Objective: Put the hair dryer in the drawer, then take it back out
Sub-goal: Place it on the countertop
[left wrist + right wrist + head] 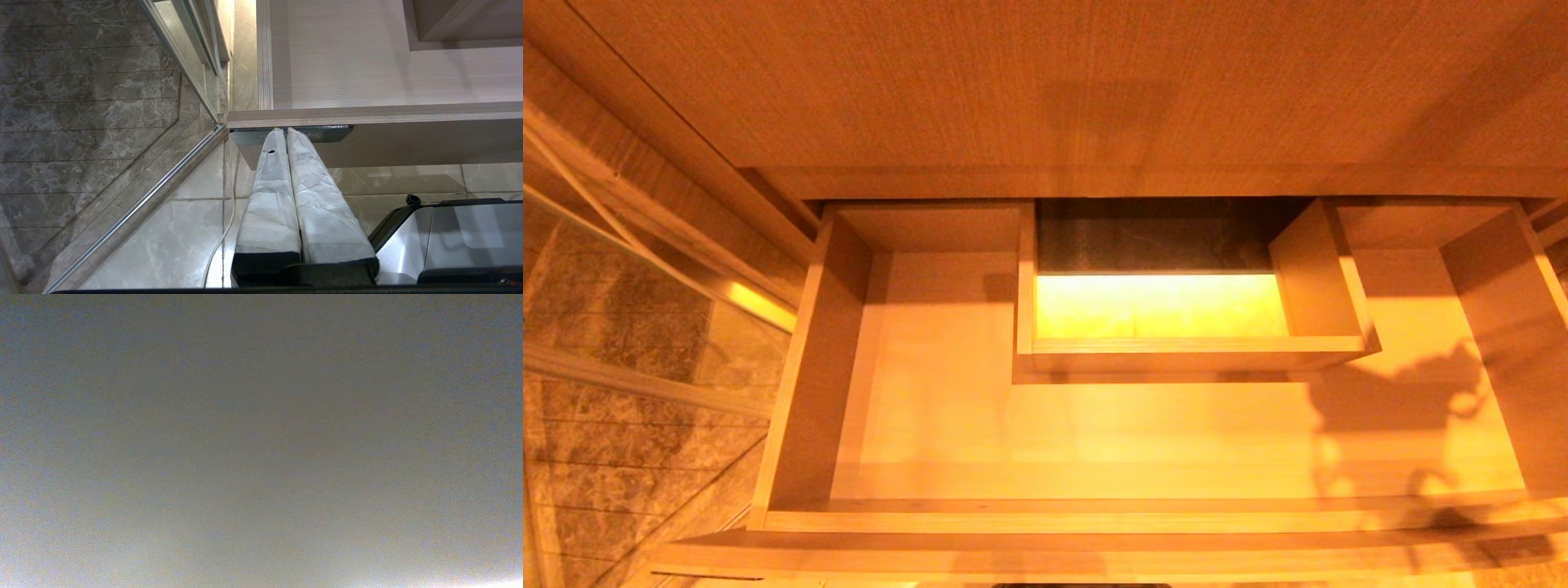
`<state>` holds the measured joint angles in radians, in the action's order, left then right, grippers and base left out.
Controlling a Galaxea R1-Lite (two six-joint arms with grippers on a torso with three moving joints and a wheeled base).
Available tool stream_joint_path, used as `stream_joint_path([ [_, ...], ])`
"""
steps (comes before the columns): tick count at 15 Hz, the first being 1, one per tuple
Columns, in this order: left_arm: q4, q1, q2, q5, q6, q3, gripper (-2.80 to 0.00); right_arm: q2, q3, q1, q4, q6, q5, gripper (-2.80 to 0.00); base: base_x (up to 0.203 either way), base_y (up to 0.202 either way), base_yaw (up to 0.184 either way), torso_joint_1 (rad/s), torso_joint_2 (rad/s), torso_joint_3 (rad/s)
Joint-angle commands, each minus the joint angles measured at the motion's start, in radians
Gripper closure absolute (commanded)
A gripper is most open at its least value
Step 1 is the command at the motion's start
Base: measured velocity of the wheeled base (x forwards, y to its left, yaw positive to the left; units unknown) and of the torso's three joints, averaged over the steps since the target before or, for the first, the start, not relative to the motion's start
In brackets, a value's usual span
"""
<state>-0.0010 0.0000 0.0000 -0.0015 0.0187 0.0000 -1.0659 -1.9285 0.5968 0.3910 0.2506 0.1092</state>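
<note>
Looking down from the head camera, I had the drawer (809,392) pulled fully open beneath me, its front edge nearest and its bare floor lit warm. No hair dryer showed anywhere in it, nor in any view, so I could not say where it was. A shadow shaped like an arm carrying something fell across the drawer's right side, but the arm itself stayed out of the head view.

My left hand (286,132) hung parked low beside the robot's base, its two wrapped fingers (269,196) pressed together on nothing, their tips just before the dark label (333,134) on the drawer front. Tiled floor (163,237) lay under it, with a thin white cable (226,228) trailing past.

The right hand was in no view I could use: its wrist camera showed only a blank grey field, so I could not tell whether it was clenched on anything or released.

Farther back, the boxed cut-out (1168,351) stood in the middle of the drawer, and beyond it the cabinet top (1045,90).

My worry was working blind on the right. If that arm came down without a clear wrist view, I judged it could strike the cut-out's wall or the drawer's right side, or let its load go over the cut-out instead of the floor.
</note>
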Motion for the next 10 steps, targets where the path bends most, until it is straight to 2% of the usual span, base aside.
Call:
stream_joint_path([
  [1, -0.001, 0.0, 0.0, 0.0, 0.0, 0.002, 0.0, -0.006, -0.001, 0.001, 0.011, 0.001, -0.002, 0.0, 0.0, 0.0, 0.0, 0.0, 0.0, 0.0],
  [3, -0.001, 0.0, 0.0, 0.0, 0.001, 0.002, 0.0, -0.005, -0.007, 0.003, 0.055, 0.007, -0.002, 0.0, 0.0, 0.0, 0.0, 0.0, 0.0, 0.0],
  [5, -0.001, 0.0, 0.0, 0.0, 0.001, 0.002, 0.0, 0.003, -0.006, 0.004, 0.046, 0.006, -0.003, 0.0, 0.0, 0.0, 0.0, 0.0, 0.0, 0.0],
  [10, -0.001, 0.0, 0.0, 0.0, 0.001, 0.002, 0.0, 0.045, 0.002, 0.003, -0.057, 0.066, -0.003, 0.0, 0.0, 0.0, 0.0, 0.0, 0.0, 0.0],
])
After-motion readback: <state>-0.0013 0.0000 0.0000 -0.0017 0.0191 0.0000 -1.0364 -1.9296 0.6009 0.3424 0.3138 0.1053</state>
